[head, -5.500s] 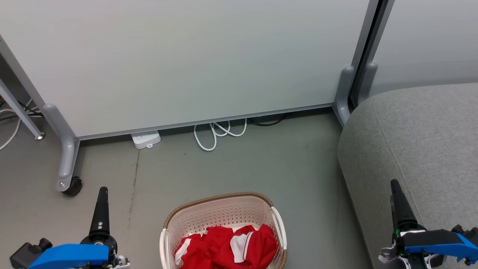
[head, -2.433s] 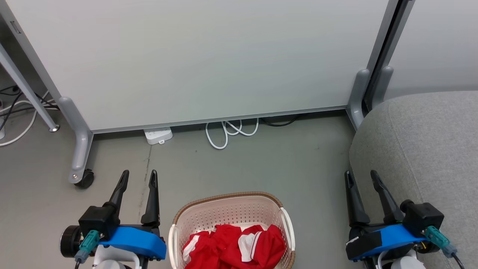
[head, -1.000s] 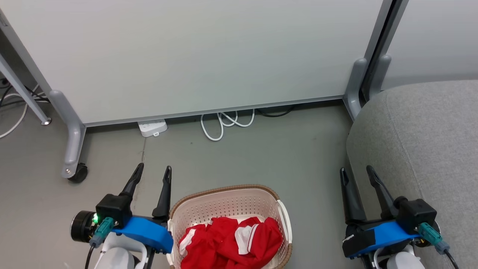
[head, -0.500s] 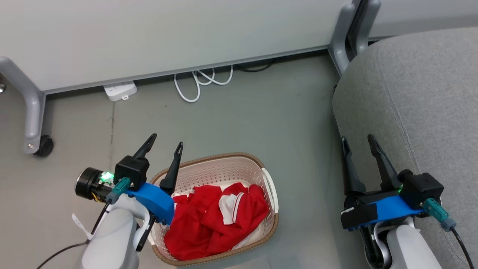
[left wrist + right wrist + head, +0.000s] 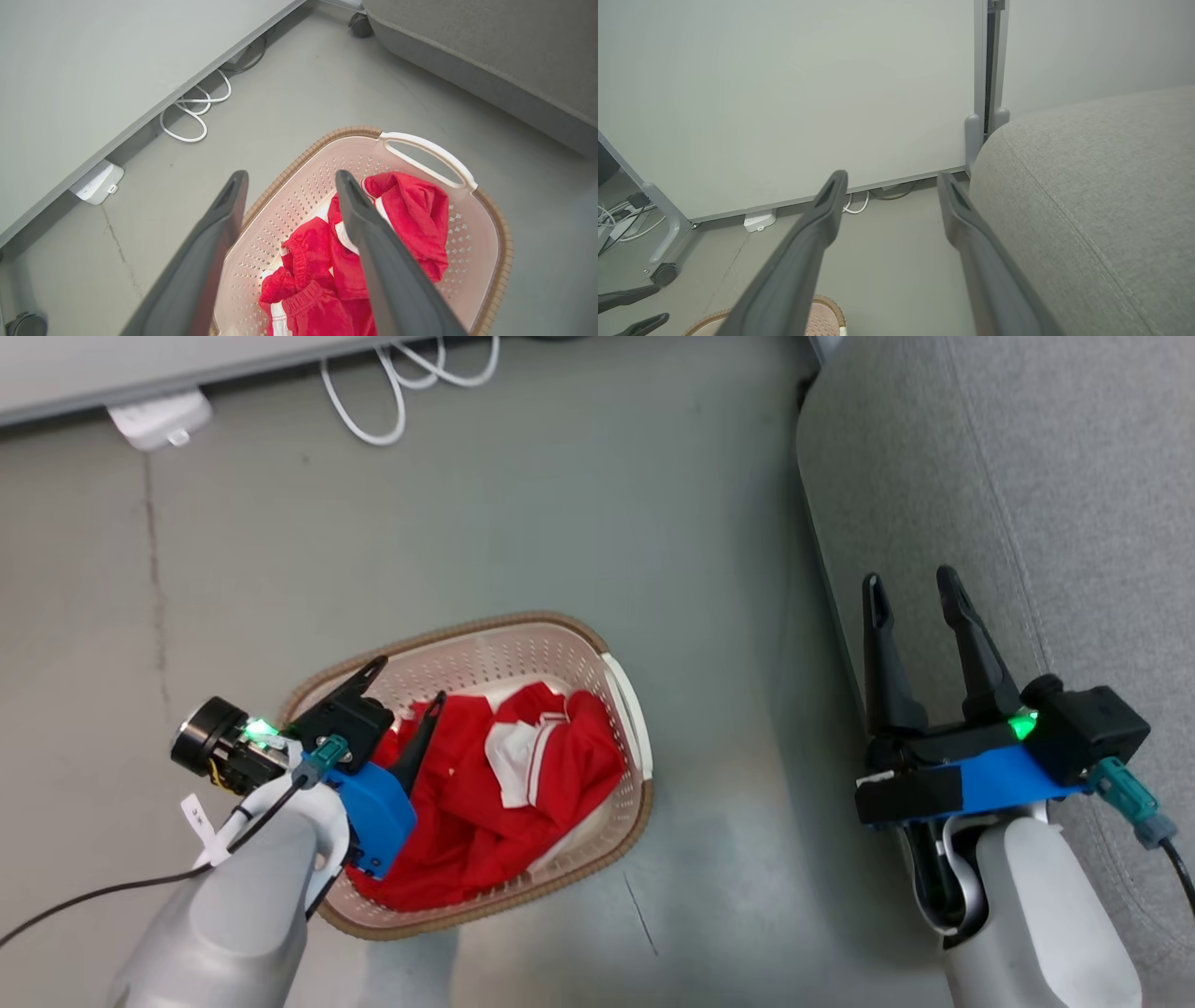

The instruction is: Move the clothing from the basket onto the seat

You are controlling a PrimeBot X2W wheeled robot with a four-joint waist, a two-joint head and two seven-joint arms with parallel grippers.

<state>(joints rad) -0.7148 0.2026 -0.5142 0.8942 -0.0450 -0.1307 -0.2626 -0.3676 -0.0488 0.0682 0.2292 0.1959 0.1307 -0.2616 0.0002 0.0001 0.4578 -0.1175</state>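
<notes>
- well, my left gripper (image 5: 408, 679) has its two fingers spread wide and holds nothing; it hangs over the left end of the basket (image 5: 560, 658).
- in the left wrist view one finger stands above the brown rim (image 5: 299, 161) and the other above the clothing (image 5: 523, 765); if either touches, i cannot tell.
- all the clothing lies crumpled inside the basket, red with white panels; none of it is on the seat (image 5: 1027, 476) yet.
- my right gripper (image 5: 910, 577) is also wide open and empty, just beside the edge of the seat, well apart from the basket.
- risk one: if i go straight down, the outer finger may land on the rim and push or tip the light basket on the floor (image 5: 560, 523).
- risk two: the garments look tangled, so one pinch may lift several together, or take only a thin fold which slips out.
- risk three: cloth may catch in the holes of the wall and drag the basket along.
</notes>
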